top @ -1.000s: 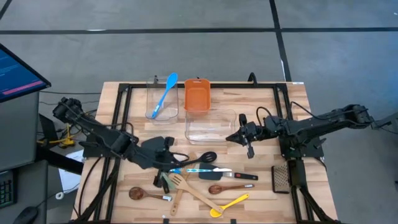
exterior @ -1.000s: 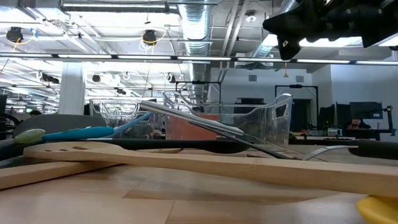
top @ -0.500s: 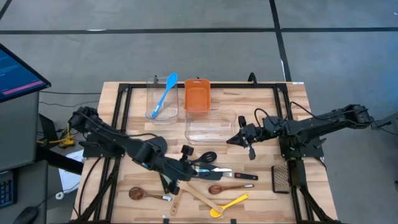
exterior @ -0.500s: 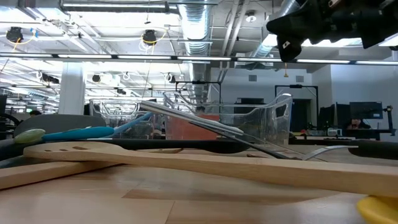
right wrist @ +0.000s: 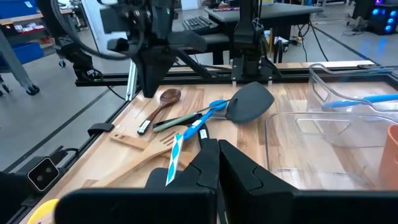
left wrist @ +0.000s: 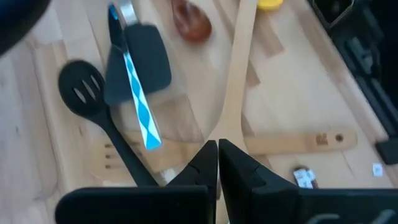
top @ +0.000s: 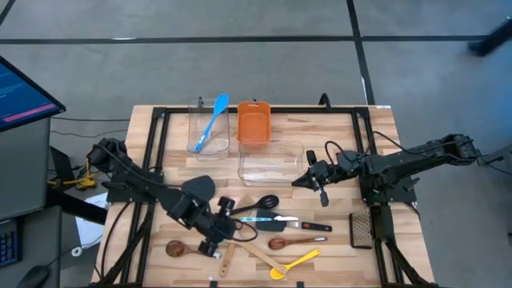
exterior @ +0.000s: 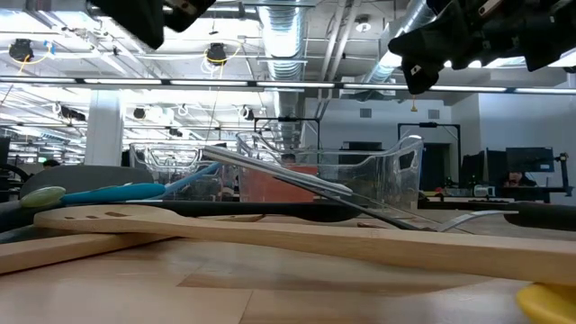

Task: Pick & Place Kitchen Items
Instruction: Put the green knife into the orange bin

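High view: left gripper (top: pixel 218 238), shut and empty above crossed utensils (top: pixel 264 228); descending closed could scatter them

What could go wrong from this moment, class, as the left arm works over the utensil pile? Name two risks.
1. The left gripper hangs shut over crossed utensils; if it comes down like that, it may push the wooden spatula and black slotted spoon rather than grasp one.
2. The utensils overlap, so lifting one could drag the blue-striped handle or black turner along.
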You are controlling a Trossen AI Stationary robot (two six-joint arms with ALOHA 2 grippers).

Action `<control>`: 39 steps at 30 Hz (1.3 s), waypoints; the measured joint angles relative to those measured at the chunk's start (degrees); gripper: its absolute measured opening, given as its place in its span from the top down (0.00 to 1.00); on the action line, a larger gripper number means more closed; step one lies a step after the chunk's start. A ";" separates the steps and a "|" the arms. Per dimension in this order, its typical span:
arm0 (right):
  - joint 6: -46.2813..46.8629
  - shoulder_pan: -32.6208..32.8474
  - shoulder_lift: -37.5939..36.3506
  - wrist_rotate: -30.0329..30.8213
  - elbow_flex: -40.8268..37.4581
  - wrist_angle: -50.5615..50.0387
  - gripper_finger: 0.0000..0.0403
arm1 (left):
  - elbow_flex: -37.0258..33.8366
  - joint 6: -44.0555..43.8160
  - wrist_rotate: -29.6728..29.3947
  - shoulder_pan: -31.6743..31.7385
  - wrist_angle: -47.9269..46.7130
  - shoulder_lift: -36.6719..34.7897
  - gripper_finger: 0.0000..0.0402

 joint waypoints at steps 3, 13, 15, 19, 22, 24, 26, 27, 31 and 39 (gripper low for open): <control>0.02 0.00 0.00 0.01 0.00 0.00 1.00 | -1.04 0.11 0.00 0.00 0.08 -0.02 0.99; 0.00 0.00 0.00 0.01 0.00 -0.02 1.00 | -5.39 0.27 -0.03 -1.18 -2.07 -0.02 0.92; 0.00 0.00 0.00 0.01 0.00 -0.02 1.00 | -5.79 0.28 -0.02 -1.24 -3.40 -0.02 0.90; 0.00 0.00 0.00 0.01 0.00 -0.02 1.00 | -5.93 0.29 -0.03 -1.22 -7.55 -0.02 0.85; 0.00 0.00 0.00 0.01 0.00 -0.04 1.00 | -5.93 0.31 -0.04 -1.09 -10.48 -0.02 0.81; 0.00 0.00 0.00 0.01 0.00 -0.09 1.00 | -5.93 0.31 -0.04 -1.09 -11.44 -0.02 0.78; 0.00 0.00 0.00 0.01 0.00 -0.17 1.00 | -5.93 0.29 0.03 -1.09 -11.41 -0.02 0.75; 0.00 0.00 0.00 0.01 0.00 -0.19 1.00 | -5.93 0.31 0.35 -1.09 -11.44 -0.02 0.74; 0.00 0.00 0.00 0.01 0.00 -0.31 1.00 | -5.93 0.33 2.43 -1.09 -11.41 -0.02 0.67; 0.00 0.00 0.00 0.03 0.00 -0.37 1.00 | -5.93 0.31 3.76 -1.09 -10.35 -0.02 0.60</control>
